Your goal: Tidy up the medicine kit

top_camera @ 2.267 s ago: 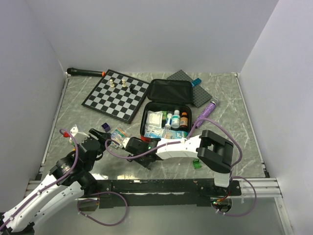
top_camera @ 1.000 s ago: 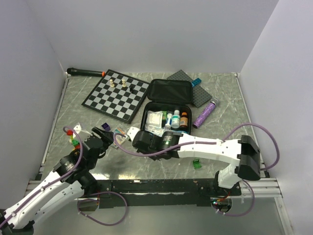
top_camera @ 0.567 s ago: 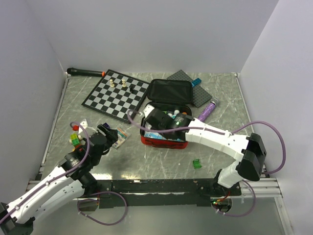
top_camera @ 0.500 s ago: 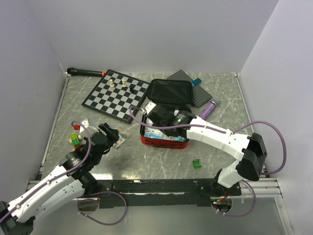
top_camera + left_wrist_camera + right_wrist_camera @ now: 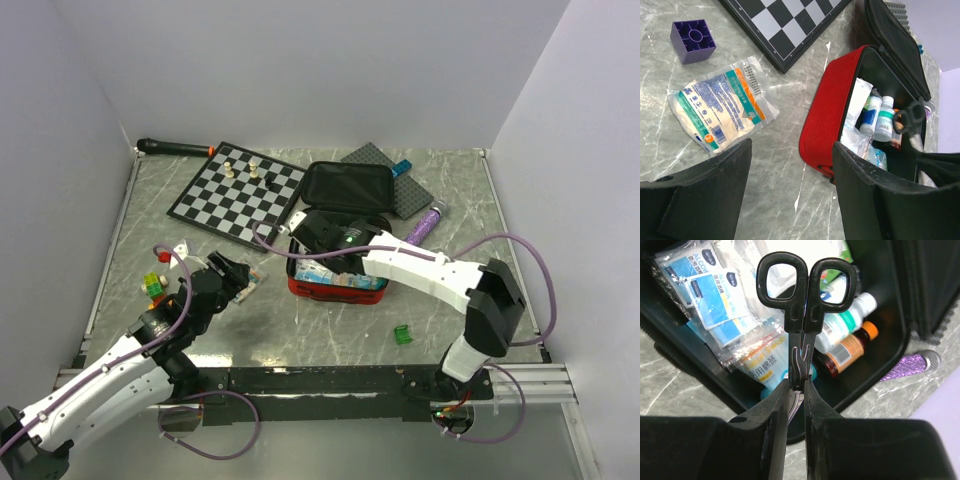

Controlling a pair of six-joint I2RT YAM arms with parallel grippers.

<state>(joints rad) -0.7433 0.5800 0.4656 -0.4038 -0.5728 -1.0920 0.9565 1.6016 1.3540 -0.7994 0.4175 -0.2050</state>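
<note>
At the middle of the table, one soft red fabric medicine kit (image 5: 335,289) lies unzipped, its black lid folded back toward the far wall. The right gripper (image 5: 796,385) hangs above the black-lined compartment, clenched on the closed blades of one pair of black-handled scissors (image 5: 801,315), with the handles pointing away from the wrist. Three small bottles (image 5: 885,119) stand in the compartment beside several sachets. The left gripper (image 5: 790,150) is spread wide and holds nothing, above the table close to one white printed gauze packet (image 5: 722,107). One purple plastic block (image 5: 692,34) sits near that packet.
</note>
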